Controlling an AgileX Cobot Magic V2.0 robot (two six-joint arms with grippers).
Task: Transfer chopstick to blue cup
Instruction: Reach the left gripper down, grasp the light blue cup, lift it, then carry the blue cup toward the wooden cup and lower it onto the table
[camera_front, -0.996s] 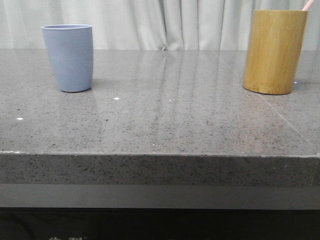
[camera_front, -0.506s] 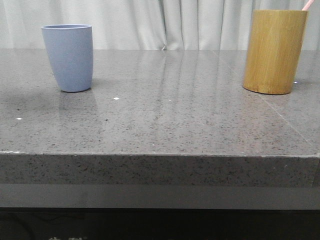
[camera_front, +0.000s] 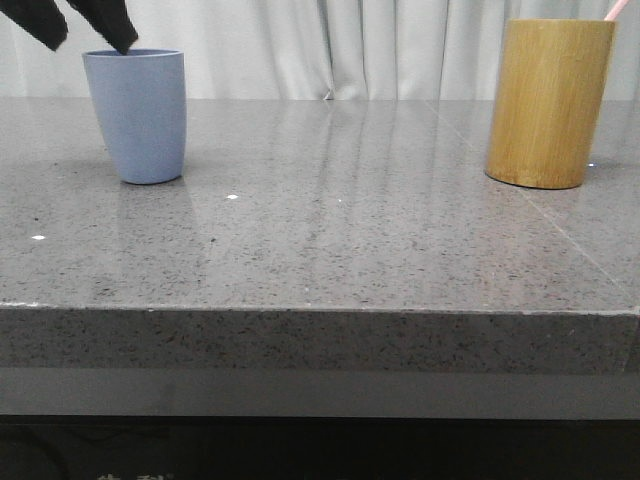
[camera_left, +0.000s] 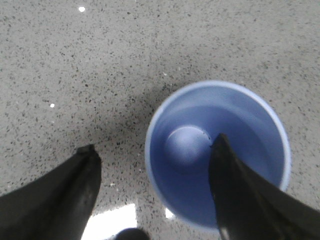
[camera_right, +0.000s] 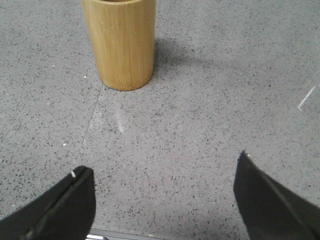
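The blue cup (camera_front: 136, 115) stands at the far left of the grey stone table; the left wrist view looks down into its empty inside (camera_left: 217, 152). My left gripper (camera_front: 88, 38) is open just above the cup's rim, and in the left wrist view (camera_left: 152, 145) one finger is over the cup's mouth, the other outside it. A pale pink chopstick tip (camera_front: 618, 9) sticks out of the tan bamboo holder (camera_front: 549, 102) at the far right. My right gripper (camera_right: 162, 167) is open and empty above the table, short of the holder (camera_right: 121, 42). It is out of the front view.
The grey speckled table (camera_front: 330, 210) runs between the two vessels. Its front edge (camera_front: 320, 310) drops off toward me. A pale curtain (camera_front: 350, 45) hangs behind the table.
My left gripper has come into the front view at the top left, above the blue cup. The cup, holder and chopstick have not moved.
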